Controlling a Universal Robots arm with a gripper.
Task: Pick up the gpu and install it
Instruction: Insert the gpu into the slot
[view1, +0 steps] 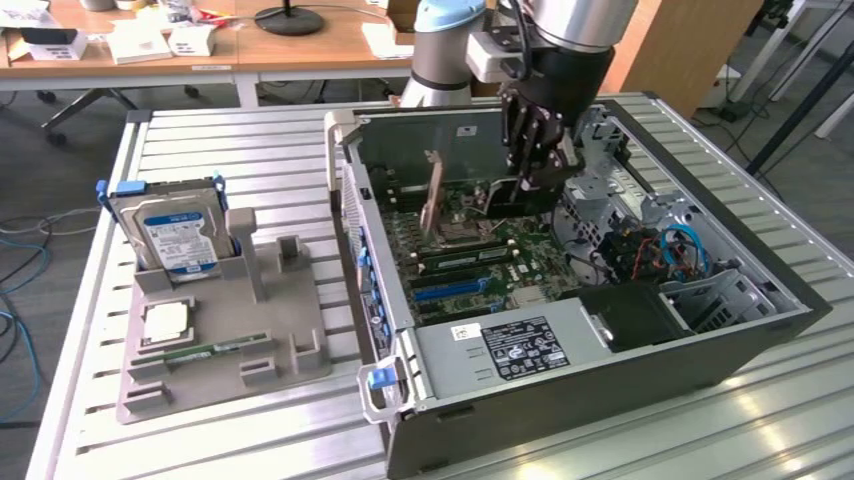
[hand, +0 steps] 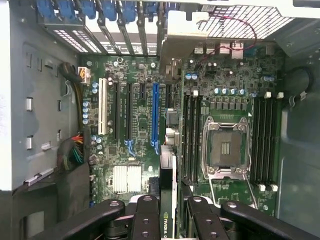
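Gripping the gpu (hand: 168, 200), fingers (hand: 145, 215) hang over motherboard slots (hand: 154, 110) inside the case (view1: 747, 330).

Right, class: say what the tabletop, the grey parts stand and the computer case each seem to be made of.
Tabletop: looks like aluminium, with bare silvery slats, grooves and soft glare.
Parts stand: probably plastic, a matt uniform grey in moulded or printed blocks.
Computer case: seemingly sheet steel, dark and painted outside, bare grey inside with punched holes.
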